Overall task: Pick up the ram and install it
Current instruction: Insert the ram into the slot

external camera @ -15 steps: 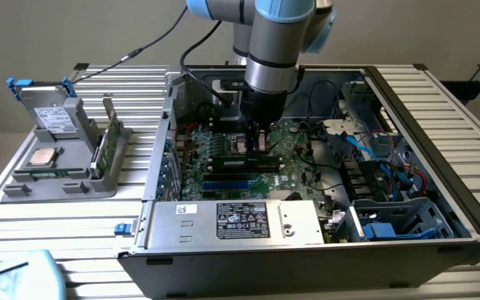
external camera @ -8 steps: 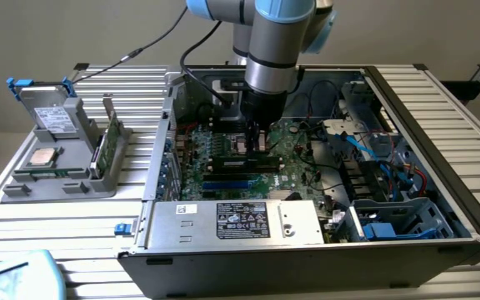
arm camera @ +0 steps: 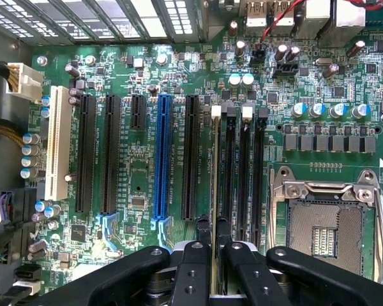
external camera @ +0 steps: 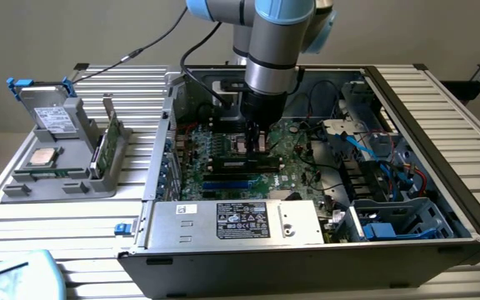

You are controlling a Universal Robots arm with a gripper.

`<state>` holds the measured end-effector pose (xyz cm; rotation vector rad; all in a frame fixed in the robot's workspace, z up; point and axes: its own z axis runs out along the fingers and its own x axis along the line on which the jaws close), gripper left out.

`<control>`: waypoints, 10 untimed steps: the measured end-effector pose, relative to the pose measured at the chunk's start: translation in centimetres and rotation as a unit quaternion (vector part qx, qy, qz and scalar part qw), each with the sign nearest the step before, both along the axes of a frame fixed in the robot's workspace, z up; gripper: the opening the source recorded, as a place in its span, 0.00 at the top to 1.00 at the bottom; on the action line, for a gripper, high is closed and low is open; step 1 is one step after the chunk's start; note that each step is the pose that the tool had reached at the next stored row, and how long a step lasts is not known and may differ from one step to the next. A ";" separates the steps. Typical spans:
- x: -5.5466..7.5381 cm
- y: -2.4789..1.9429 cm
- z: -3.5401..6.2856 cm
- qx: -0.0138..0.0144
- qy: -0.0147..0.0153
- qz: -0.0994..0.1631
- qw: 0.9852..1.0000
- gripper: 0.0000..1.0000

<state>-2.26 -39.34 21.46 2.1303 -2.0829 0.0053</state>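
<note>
Gripper pinches the ram by its upper edge, fingers narrow, over the motherboard; light, stiff, likely fragile.

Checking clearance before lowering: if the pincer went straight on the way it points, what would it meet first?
Probably the memory slots on the green board, straight under the ram the pincer holds; gap unclear.

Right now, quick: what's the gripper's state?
Single gripper: shut on the long, thin green circuit-board ram stick, held edge-on at the green motherboard memory slots.
</note>
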 end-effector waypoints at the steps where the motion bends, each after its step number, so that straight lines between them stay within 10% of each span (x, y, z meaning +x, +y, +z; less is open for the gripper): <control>1: 0.0 0.00 -0.02 0.000 0.000 0.000 1.000 0.86; 10: 0.0 0.17 -0.04 -0.001 0.000 -0.002 1.000 0.86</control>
